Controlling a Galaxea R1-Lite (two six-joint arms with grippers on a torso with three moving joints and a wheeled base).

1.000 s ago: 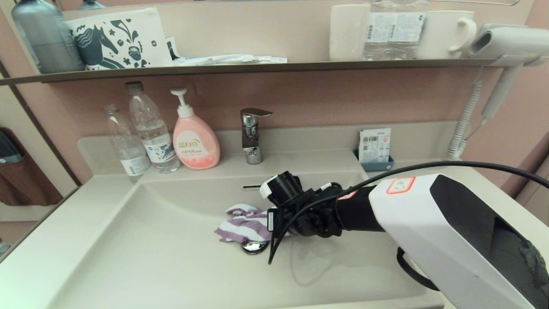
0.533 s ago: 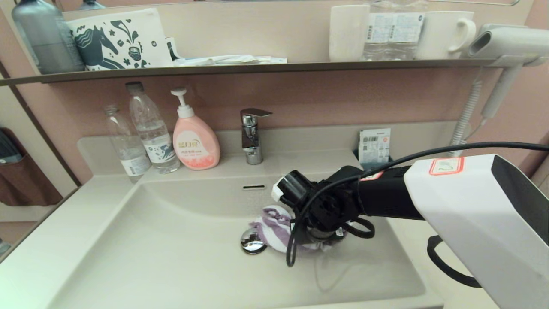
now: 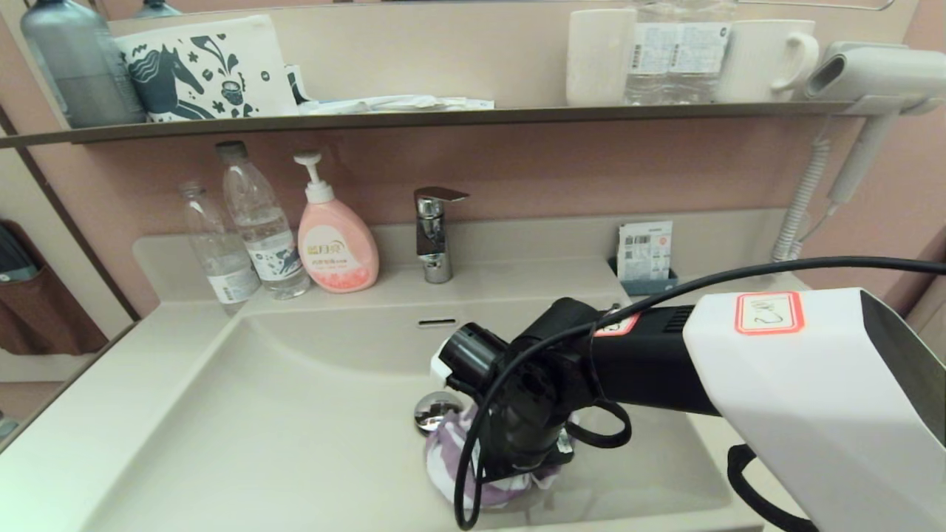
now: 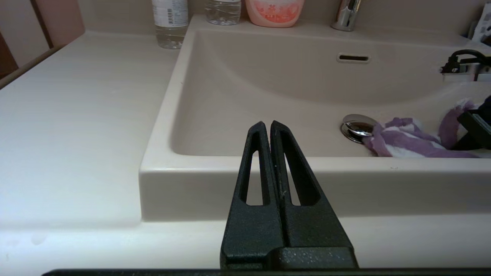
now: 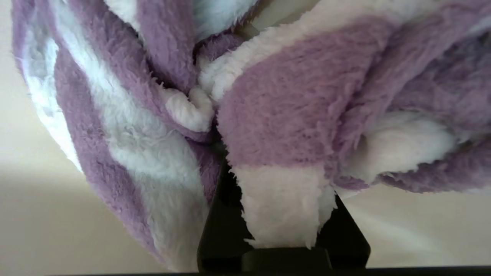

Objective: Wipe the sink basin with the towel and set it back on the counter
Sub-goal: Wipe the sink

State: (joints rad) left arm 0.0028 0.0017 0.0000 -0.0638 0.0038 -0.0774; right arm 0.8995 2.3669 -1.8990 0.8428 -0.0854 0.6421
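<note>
The cream-white sink basin (image 3: 295, 414) fills the middle of the head view, with its chrome drain plug (image 3: 434, 411) and overflow slot (image 3: 437, 322). My right gripper (image 3: 510, 473) points down into the basin just in front of the drain, shut on the bunched purple-and-white towel (image 3: 447, 462), which presses on the basin floor. In the right wrist view the towel (image 5: 268, 115) wraps over the fingers and hides their tips. My left gripper (image 4: 267, 124) is shut and empty, parked below the basin's front rim (image 4: 268, 168). The counter (image 3: 81, 414) spreads flat to the left of the basin.
A chrome faucet (image 3: 436, 233), a pink soap pump bottle (image 3: 336, 247) and two water bottles (image 3: 251, 229) stand along the counter's back edge. A small blue holder with sachets (image 3: 647, 258) sits at the back right. Above, a dark wall shelf (image 3: 443, 117) carries mugs and bottles.
My right gripper has dragged the towel from behind the drain to the right, then forward toward the basin's front. The drain plug is uncovered. The left gripper has not moved.
</note>
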